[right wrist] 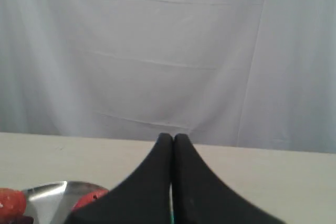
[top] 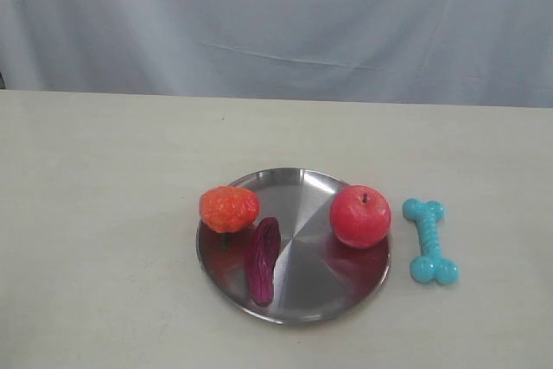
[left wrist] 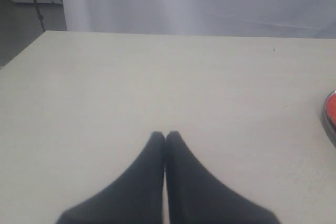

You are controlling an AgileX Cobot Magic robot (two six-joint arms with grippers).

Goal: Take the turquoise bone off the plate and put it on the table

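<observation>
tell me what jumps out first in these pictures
The shiny steel plate grabs the eye first, holding a red apple, a lumpy orange fruit and a dark purple piece. Right of it in the exterior view, the turquoise bone lies on the table, clear of the rim.

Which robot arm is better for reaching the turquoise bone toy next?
Right, probably. The turquoise rubber bone already lies on the cream table, right of the round steel plate, on the right arm's side. The right gripper faces the plate; the left gripper sees only its edge.
</observation>
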